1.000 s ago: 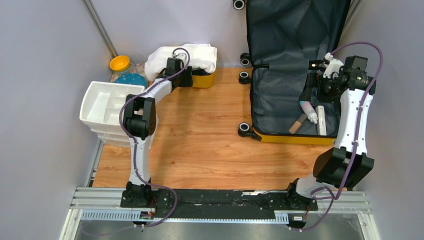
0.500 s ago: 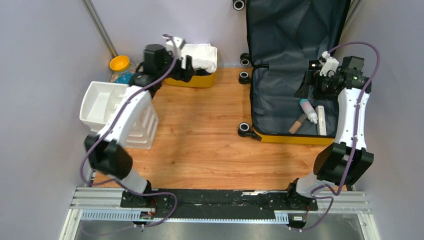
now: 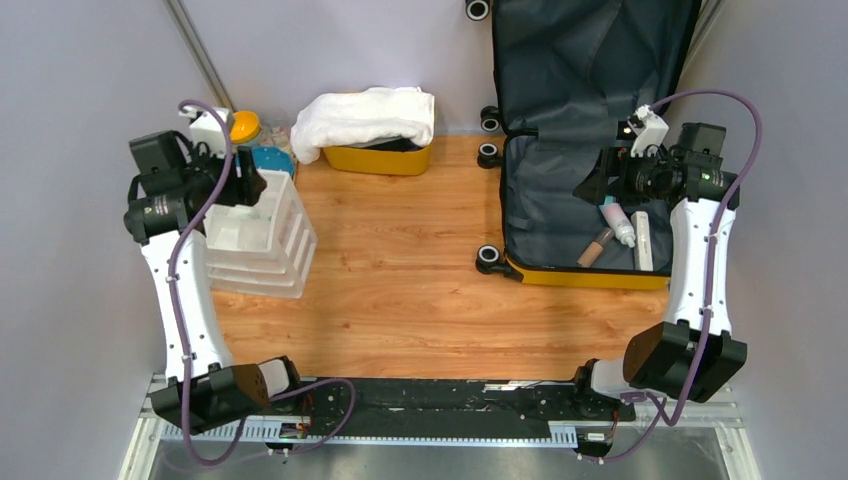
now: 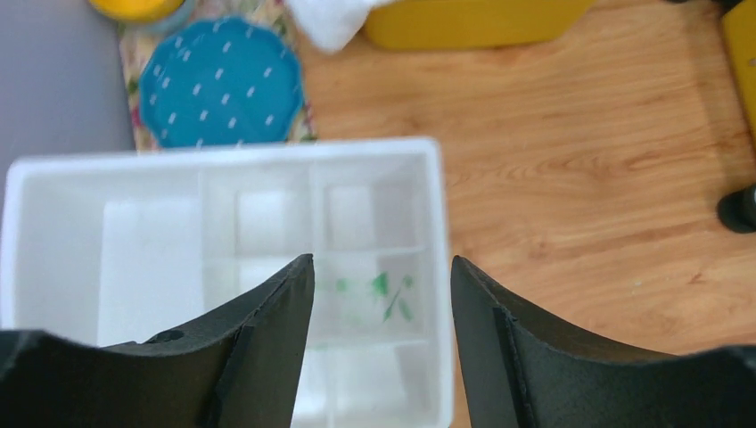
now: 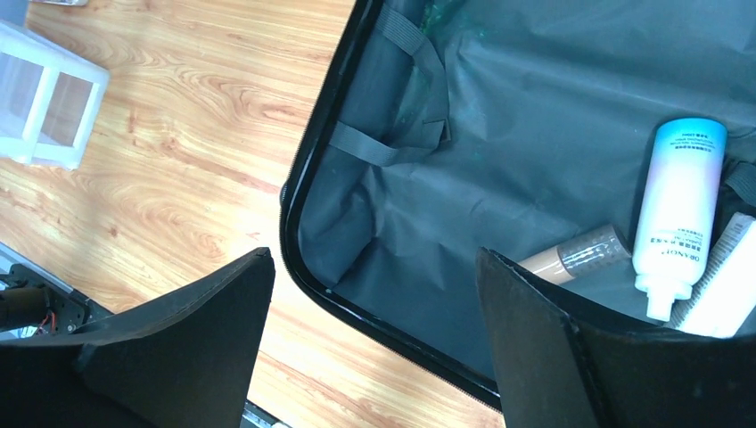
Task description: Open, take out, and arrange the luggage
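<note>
The yellow luggage (image 3: 590, 274) lies open at the right, its lid leaning on the back wall and its dark grey lining (image 5: 535, 134) showing. Inside lie a white and teal bottle (image 3: 618, 222) (image 5: 677, 214), a brown tube (image 3: 597, 246) (image 5: 575, 254) and a white flat box (image 3: 641, 240) (image 5: 724, 290). My right gripper (image 3: 592, 188) (image 5: 374, 254) is open and empty above the luggage, left of the bottle. My left gripper (image 3: 252, 190) (image 4: 382, 263) is open and empty above the white compartmented organiser (image 3: 262, 262) (image 4: 223, 152).
A yellow tub (image 3: 380, 158) (image 4: 472, 18) holding a white towel (image 3: 365, 115) stands at the back centre. A teal plate (image 4: 221, 82) and a yellow bowl (image 3: 240, 126) sit behind the organiser. Black wheels (image 3: 489, 258) stick out on the luggage's left side.
My left arm has swung from the yellow tub with the towel to the left and now hangs over the organiser. My right gripper has shifted slightly left over the luggage.
</note>
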